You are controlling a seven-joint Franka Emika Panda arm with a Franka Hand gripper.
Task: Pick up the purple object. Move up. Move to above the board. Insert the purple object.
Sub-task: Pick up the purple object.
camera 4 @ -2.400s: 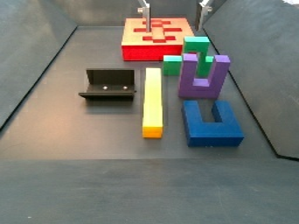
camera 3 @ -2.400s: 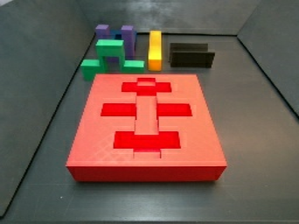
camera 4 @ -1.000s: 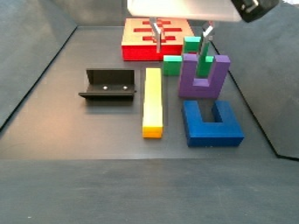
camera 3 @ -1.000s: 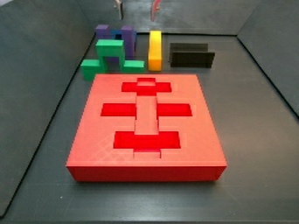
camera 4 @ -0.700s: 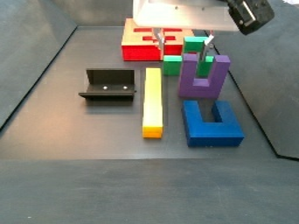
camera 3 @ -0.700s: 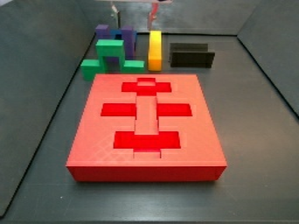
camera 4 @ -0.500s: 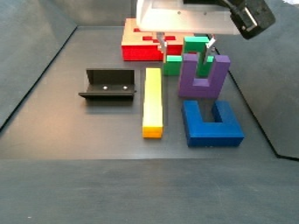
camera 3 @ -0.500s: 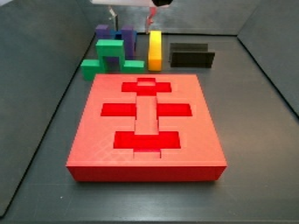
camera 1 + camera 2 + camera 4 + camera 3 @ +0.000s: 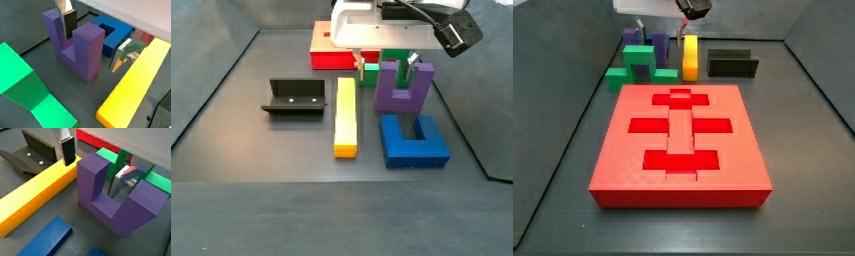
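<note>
The purple object (image 9: 79,56) is a U-shaped block that stands upright on the floor between the green stepped block (image 9: 393,52) and the blue block (image 9: 413,140); it also shows in a wrist view (image 9: 110,203) and in both side views (image 9: 631,38) (image 9: 405,92). My gripper (image 9: 96,37) is open and low around one prong: one finger (image 9: 67,22) is in the slot and the other finger (image 9: 124,55) is outside, beside the yellow bar (image 9: 137,82). The pads stand off the prong. The red board (image 9: 680,140) lies apart from the blocks.
The dark fixture (image 9: 294,97) stands beyond the yellow bar (image 9: 346,115). The green stepped block (image 9: 110,155) is close beside the purple object. The blue block (image 9: 113,31) lies just past it. Grey walls enclose the floor.
My gripper has come from above the board to the purple object and lowered, so its open fingers now straddle one prong. No block has moved.
</note>
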